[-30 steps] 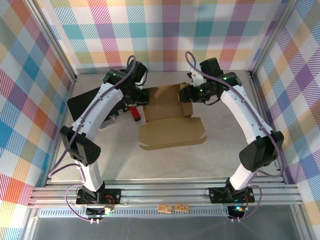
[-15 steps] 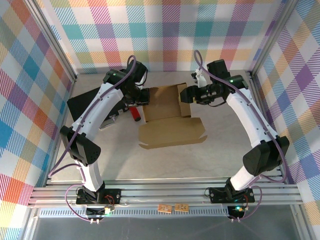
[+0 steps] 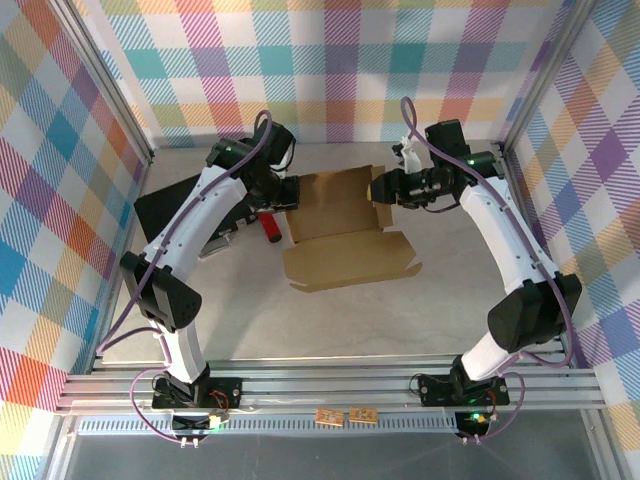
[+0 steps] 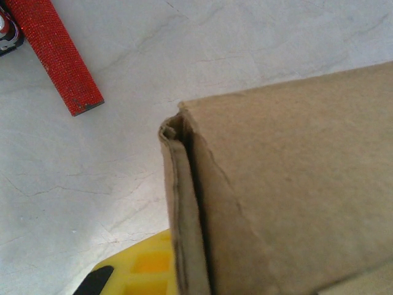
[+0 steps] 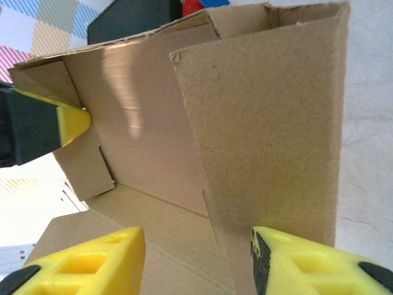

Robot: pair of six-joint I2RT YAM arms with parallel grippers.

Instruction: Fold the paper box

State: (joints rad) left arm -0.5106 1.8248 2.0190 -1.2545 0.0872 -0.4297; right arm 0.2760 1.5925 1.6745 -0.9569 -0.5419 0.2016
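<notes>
The paper box (image 3: pixel 340 225) is brown corrugated cardboard lying partly folded in mid-table, its wide front panel flat towards me. My left gripper (image 3: pixel 291 192) is shut on its left wall. In the left wrist view that doubled wall edge (image 4: pixel 184 203) runs down beside a yellow finger (image 4: pixel 135 270). My right gripper (image 3: pixel 379 187) is at the box's right end, open. Its yellow fingers (image 5: pixel 92 264) straddle the upright right side flap (image 5: pixel 264 123), which stands close to the right finger; the box floor (image 5: pixel 141 110) lies beyond.
A red cylinder (image 3: pixel 270 228) lies just left of the box, also in the left wrist view as a red bar (image 4: pixel 61 55). A black case (image 3: pixel 165 210) sits at the far left under the left arm. Frame posts and plaid walls ring the table.
The right gripper has drawn to the right and the box has slid and turned slightly that way with it. Its jaws widened, then narrowed. The left gripper has kept its hold.
</notes>
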